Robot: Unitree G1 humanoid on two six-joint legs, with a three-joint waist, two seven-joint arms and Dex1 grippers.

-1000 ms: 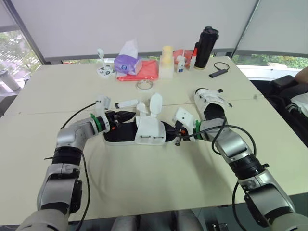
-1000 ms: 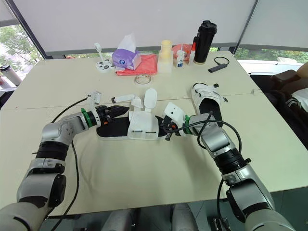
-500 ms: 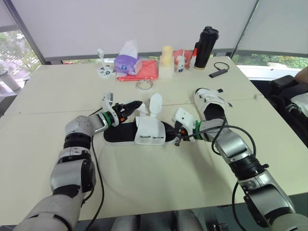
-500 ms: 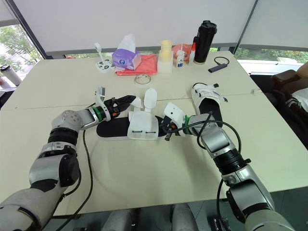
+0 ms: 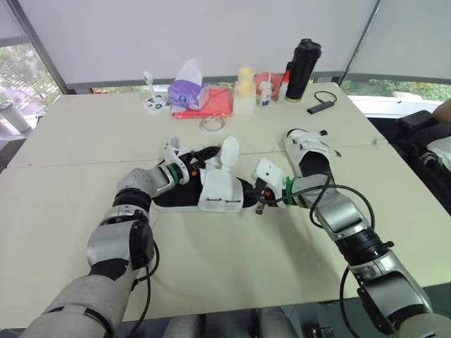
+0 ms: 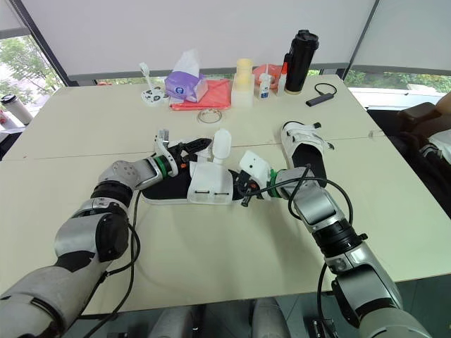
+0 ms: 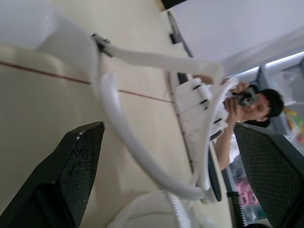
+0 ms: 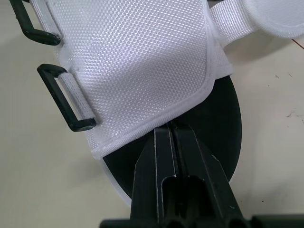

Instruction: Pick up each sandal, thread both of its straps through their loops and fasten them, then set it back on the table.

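1. A black-soled sandal with white woven straps lies flat on the cream surface. It stretches between the two sets of jaws, with its straps at the left jaws and its toe end at the right jaws.
2. The left jaws stand wide open at the straps and hold nothing. Their two black fingers are far apart, and a thin white fastening strap curves through the gap between them. Whether it touches either finger cannot be told.
3. Just beyond the left jaws, toward the sandal's toe end, a rounded white strap tab stands upright.
4. The right jaws are pressed tightly together over the bare black sole at the toe. The tips of their fingers meet the hem of the broad white mesh upper. Whether any fabric is pinched between them cannot be told.
5. Two black rectangular loops sit along the edge of that upper, off to one side ahead of the right jaws.
6. A second black-and-white sandal lies on the surface behind the right jaws, beside that forearm and well apart from the left jaws.
7. Far beyond both jaws, along the surface's back edge, stand a purple tissue packet, a red cloth, a pale yellow container and a tall black bottle.
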